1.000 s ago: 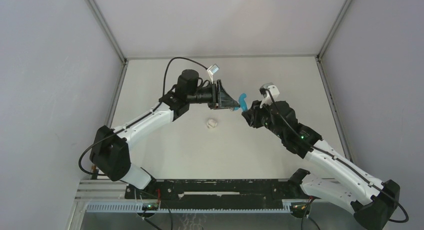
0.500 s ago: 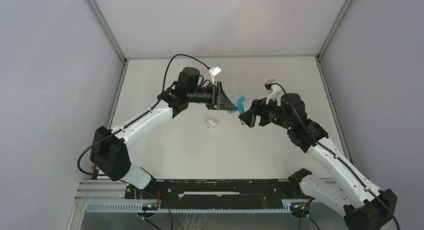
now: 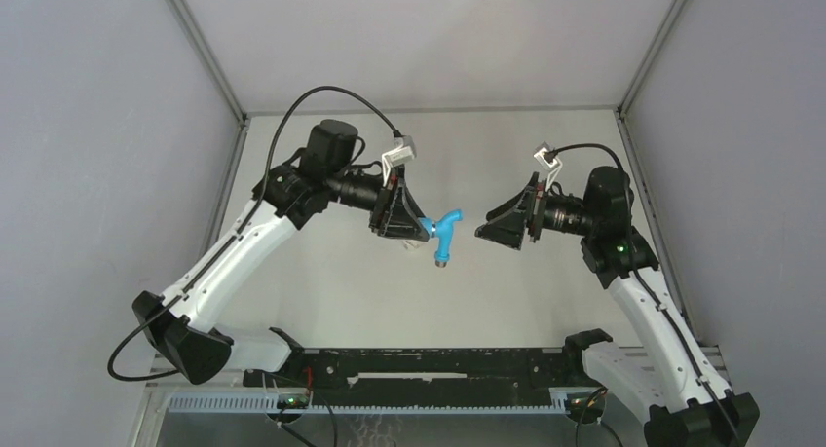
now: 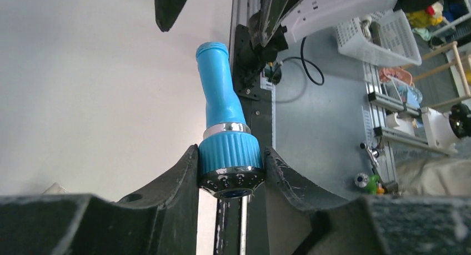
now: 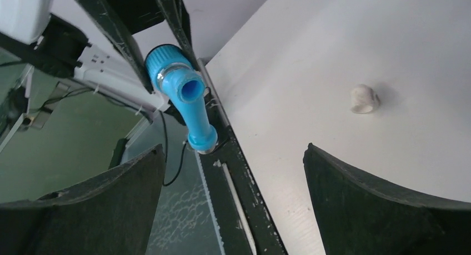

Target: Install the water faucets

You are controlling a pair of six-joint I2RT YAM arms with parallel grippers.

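One blue faucet (image 3: 443,235) only, held mid-air over the table (image 3: 526,155), betw. the two claws. L gripper (image 3: 421,228) was clenched on its ribbed knob end. R gripper (image 3: 484,233) stood released, jaws wide, nothing in it. The blue faucet lay straight ahead of the R gripper, near but not touching, w/ one open mouth facing it. Its longer stem ran crosswise to that reach, pointing toward the arm bases. L arm was nearer, obviously, since it had the grip. One white fitting (image 5: 364,98) lay on the table, apart from the faucet. Probably the faucet must next be handed to the R gripper.
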